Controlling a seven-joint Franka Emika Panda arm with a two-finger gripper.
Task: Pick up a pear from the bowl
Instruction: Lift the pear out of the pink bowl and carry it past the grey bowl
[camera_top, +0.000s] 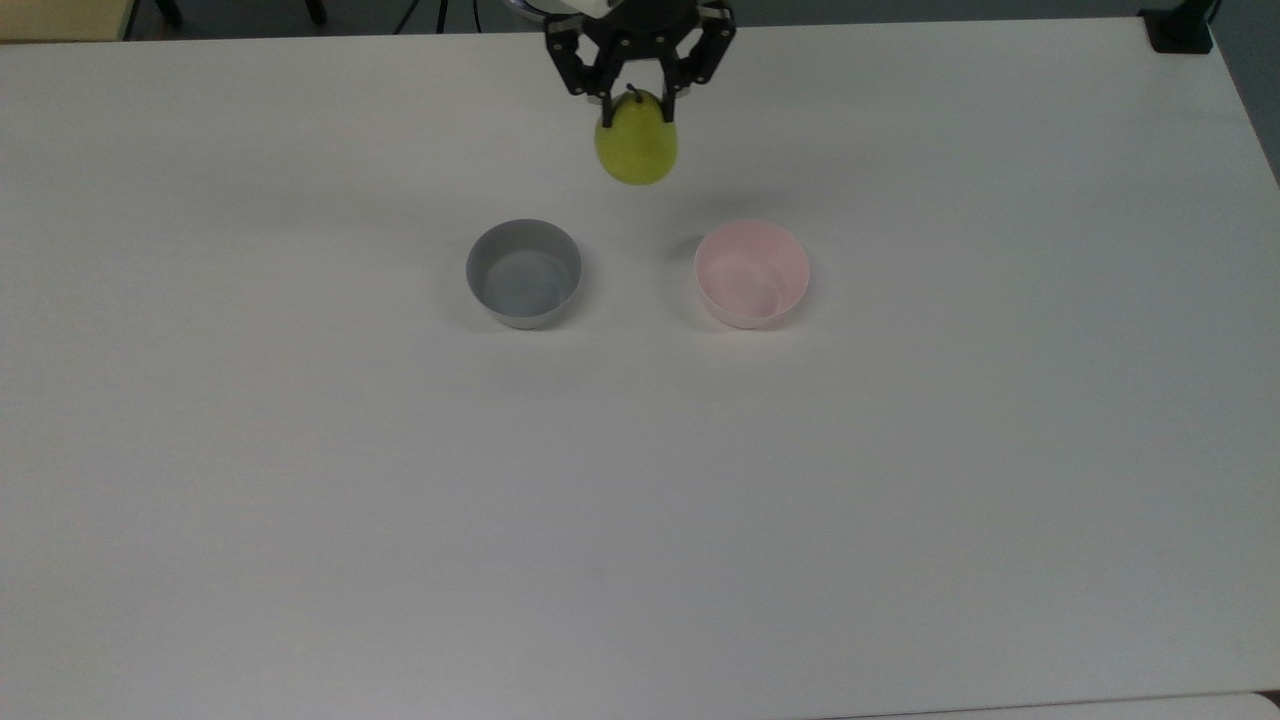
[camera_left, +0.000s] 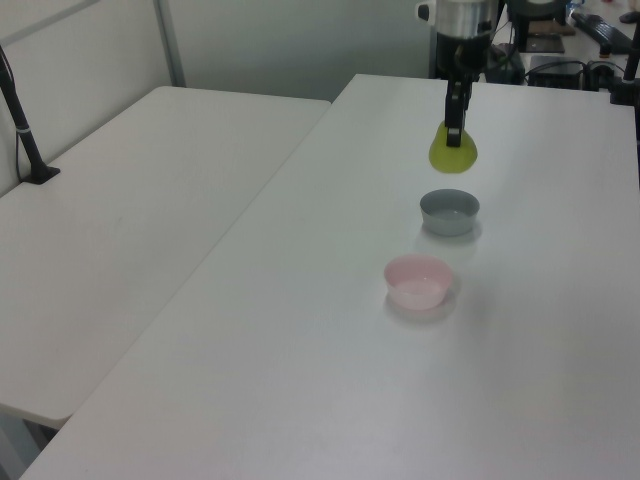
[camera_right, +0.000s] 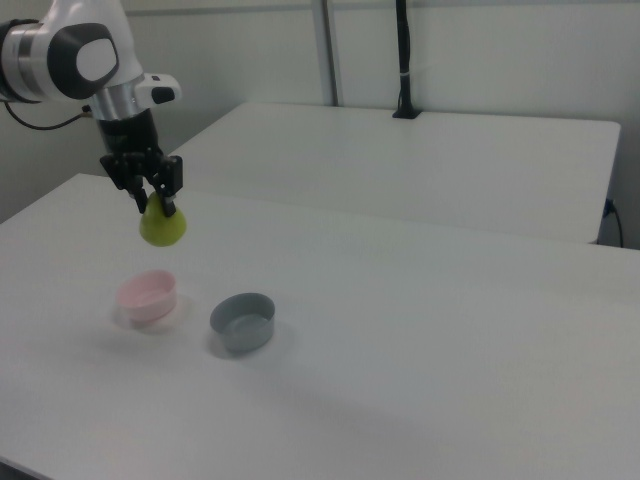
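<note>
Grey bowl (camera_top: 524, 272) first, on the top view's left, sitting empty on the counter (camera_top: 640, 500). Then, up and in the middle, the hand (camera_top: 637, 88), clamped on the narrow top of the pear (camera_top: 637, 148), stem end up between the fingers, fat end dangling free. Well clear of the counter too: hanging in the air above both bowls in the left view, and above and slightly to the right view's right of the pink bowl in the right view. Further along to the top view's right, the pink bowl (camera_top: 752, 272), upright and with nothing inside.

So, by the look of it, pick made and lift nearly done. Best way to finish: firm, steady squeeze, no loosening. Grip high on the neck, near the stem, with most of the weight below, so likely to swing or slip under a jerk. Smooth, slow travel, wrist held vertical, no sudden stops. Worth holding at height and letting any sway die out. Bowls well below and apart from the fruit, so no snag risk there.
</note>
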